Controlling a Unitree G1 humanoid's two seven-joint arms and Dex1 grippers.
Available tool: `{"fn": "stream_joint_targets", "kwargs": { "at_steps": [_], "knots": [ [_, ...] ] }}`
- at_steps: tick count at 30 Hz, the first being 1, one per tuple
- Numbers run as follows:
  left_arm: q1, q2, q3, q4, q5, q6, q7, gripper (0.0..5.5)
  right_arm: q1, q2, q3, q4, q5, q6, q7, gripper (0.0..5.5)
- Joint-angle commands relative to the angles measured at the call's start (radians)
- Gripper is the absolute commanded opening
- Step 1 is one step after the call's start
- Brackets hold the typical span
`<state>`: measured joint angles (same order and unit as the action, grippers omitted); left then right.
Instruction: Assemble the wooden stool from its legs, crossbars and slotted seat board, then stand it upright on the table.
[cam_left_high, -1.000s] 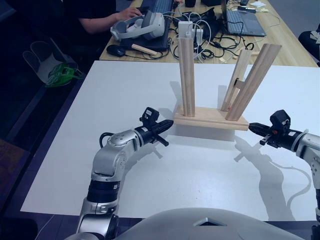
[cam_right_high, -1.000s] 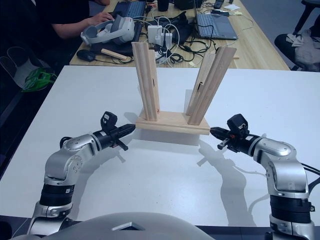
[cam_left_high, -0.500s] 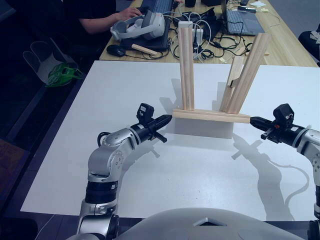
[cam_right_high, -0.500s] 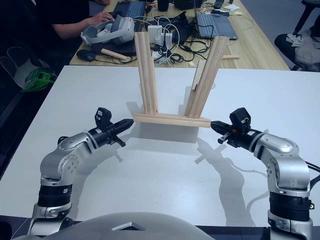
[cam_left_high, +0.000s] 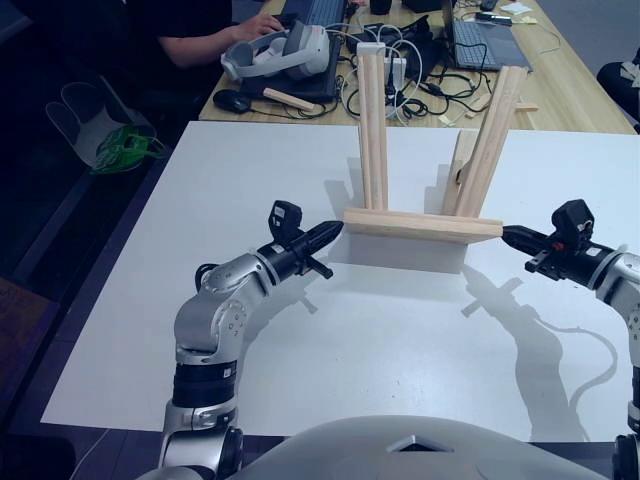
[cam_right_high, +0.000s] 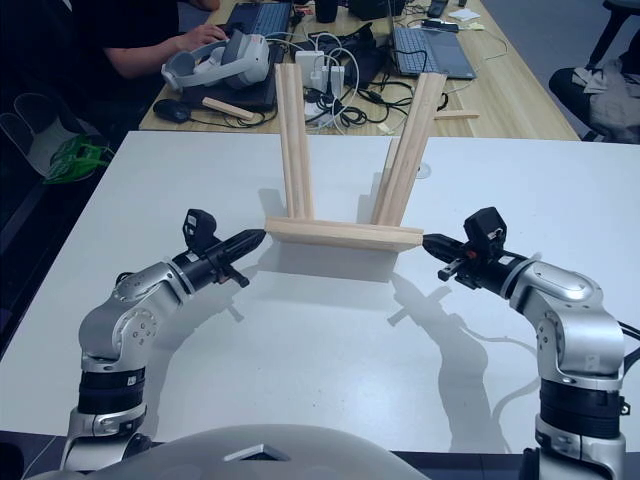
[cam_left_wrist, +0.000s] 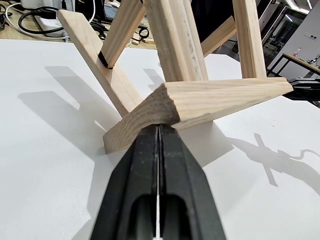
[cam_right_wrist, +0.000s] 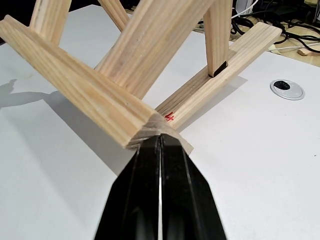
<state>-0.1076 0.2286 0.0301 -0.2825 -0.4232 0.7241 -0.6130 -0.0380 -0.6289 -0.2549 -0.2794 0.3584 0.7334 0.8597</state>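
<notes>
The wooden stool is upside down on the white surface (cam_left_high: 400, 340), a little far of centre, between my two arms. Its slotted seat board (cam_left_high: 420, 225) is at the bottom and tilted: the near long edge is raised, while the far edge appears to rest on the surface. The legs point up and lean away from me, one pair on the left (cam_left_high: 373, 130) and one pair on the right (cam_left_high: 488, 135). A short crossbar (cam_right_wrist: 218, 35) is slotted into one of the right-hand legs. My left gripper (cam_left_high: 328, 232) has its two fingers pressed together, and their tip touches the raised left corner of the seat board. My right gripper (cam_left_high: 512, 235) is closed in the same way, with its tip against the raised right corner, so the board sits pinched between the two tips. Beyond the surface is a wooden desk (cam_left_high: 560, 70) with laptops, cables and a headset (cam_left_high: 280, 50).
</notes>
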Motion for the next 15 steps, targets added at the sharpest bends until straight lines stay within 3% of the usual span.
{"fn": "stream_joint_targets", "kwargs": {
  "at_steps": [1, 15],
  "knots": [
    [-0.069, -0.111, -0.140, -0.061, -0.140, 0.018, -0.094, 0.04, -0.057, 0.082, 0.113, -0.109, 0.167, -0.010, 0.100, 0.00],
    [-0.074, -0.136, -0.112, -0.060, -0.177, 0.018, -0.077, 0.04, -0.075, 0.121, 0.106, -0.106, 0.183, -0.001, 0.070, 0.00]
  ]
}}
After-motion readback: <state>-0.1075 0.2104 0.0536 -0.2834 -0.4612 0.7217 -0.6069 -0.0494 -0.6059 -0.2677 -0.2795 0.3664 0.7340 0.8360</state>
